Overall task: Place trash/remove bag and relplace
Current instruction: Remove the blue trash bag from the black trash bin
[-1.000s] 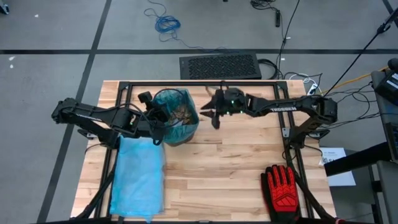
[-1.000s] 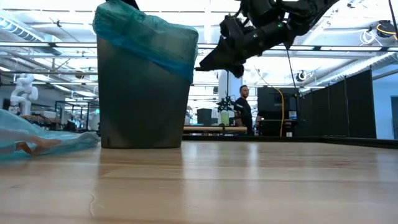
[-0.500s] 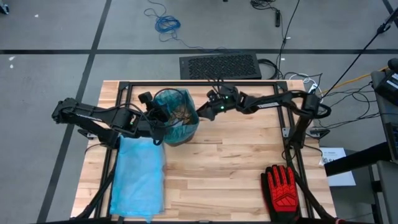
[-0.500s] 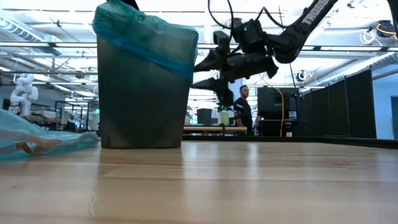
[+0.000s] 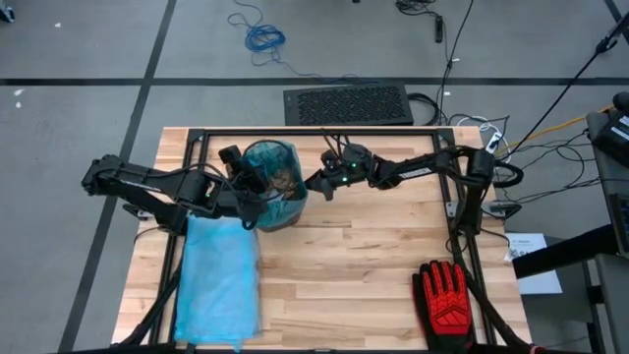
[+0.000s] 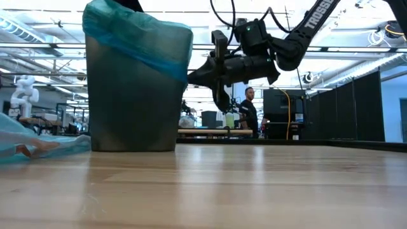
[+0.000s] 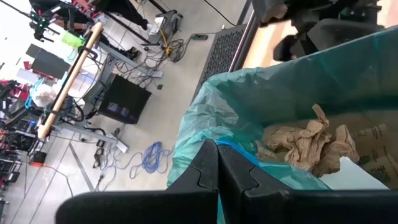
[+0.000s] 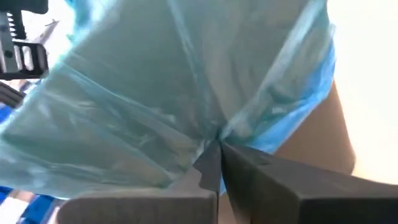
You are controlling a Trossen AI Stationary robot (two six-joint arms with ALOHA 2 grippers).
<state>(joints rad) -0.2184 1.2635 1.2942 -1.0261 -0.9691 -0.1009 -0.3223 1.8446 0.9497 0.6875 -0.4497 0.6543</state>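
At table rear: left gripper [image 5: 257,190] and right gripper [image 5: 308,183] pinching opposite sides of blue bag [image 5: 263,155] rim, apparently closed; crumpled brown trash [image 7: 311,144] lying inside bin [image 6: 132,108].

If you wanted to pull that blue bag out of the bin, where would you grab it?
Probably at the bag's folded-over rim, coming from the sides. The plastic bunches loosely outside the bin, giving something to pinch. Both tools seem to do so: left tool and right tool are each shut on rim plastic, on opposite sides.
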